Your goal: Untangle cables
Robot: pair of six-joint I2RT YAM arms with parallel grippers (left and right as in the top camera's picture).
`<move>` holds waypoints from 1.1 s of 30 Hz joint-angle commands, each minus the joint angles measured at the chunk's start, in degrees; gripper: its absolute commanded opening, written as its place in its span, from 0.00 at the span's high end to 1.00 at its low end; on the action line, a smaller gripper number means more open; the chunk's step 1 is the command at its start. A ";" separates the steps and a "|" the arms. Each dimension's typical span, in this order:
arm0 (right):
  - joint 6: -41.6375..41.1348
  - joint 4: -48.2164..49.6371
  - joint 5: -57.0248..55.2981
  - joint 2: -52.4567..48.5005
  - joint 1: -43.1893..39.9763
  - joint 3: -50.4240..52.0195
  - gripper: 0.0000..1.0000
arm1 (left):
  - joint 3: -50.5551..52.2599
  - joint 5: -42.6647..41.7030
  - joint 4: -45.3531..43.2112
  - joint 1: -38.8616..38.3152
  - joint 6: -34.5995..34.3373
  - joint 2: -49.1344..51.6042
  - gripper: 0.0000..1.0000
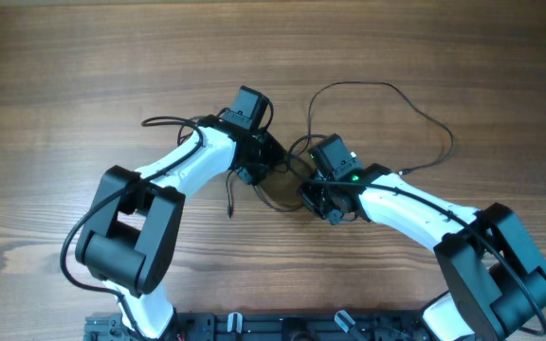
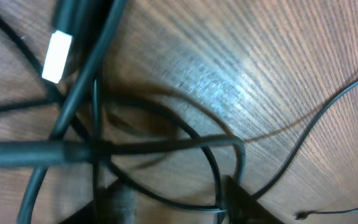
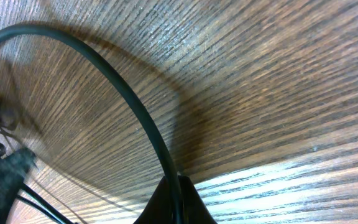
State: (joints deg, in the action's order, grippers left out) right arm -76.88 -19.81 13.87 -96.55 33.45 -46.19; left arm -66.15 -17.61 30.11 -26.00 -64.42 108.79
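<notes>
The cables [image 1: 358, 83] are thin black cords; one makes a wide loop at the centre right and the rest bunch between my two grippers. My left gripper [image 1: 275, 163] sits over the bunch. In the left wrist view its fingers [image 2: 179, 208] are apart, with crossing cords [image 2: 135, 149] lying between and in front of them and a silvery plug [image 2: 56, 56] at the upper left. My right gripper [image 1: 313, 197] is just right of the bunch. In the right wrist view its fingers [image 3: 178, 202] are shut on one cord [image 3: 123, 93] that arcs up and to the left.
The wooden table [image 1: 64, 76] carries only the cords and arms. A loose cord end [image 1: 230, 204] lies below the left forearm. A small plug [image 2: 300, 216] lies at the lower right of the left wrist view. The arm bases stand at the front edge.
</notes>
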 commanded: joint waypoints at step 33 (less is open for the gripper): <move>69.09 8.50 -28.85 45.94 -3.54 -36.74 0.96 | -1.95 18.62 10.51 34.49 14.58 -16.17 0.96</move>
State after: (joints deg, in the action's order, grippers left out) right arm -15.97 -14.92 -1.91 -53.12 30.04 -82.08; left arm -67.90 -1.65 40.56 8.01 -51.05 91.61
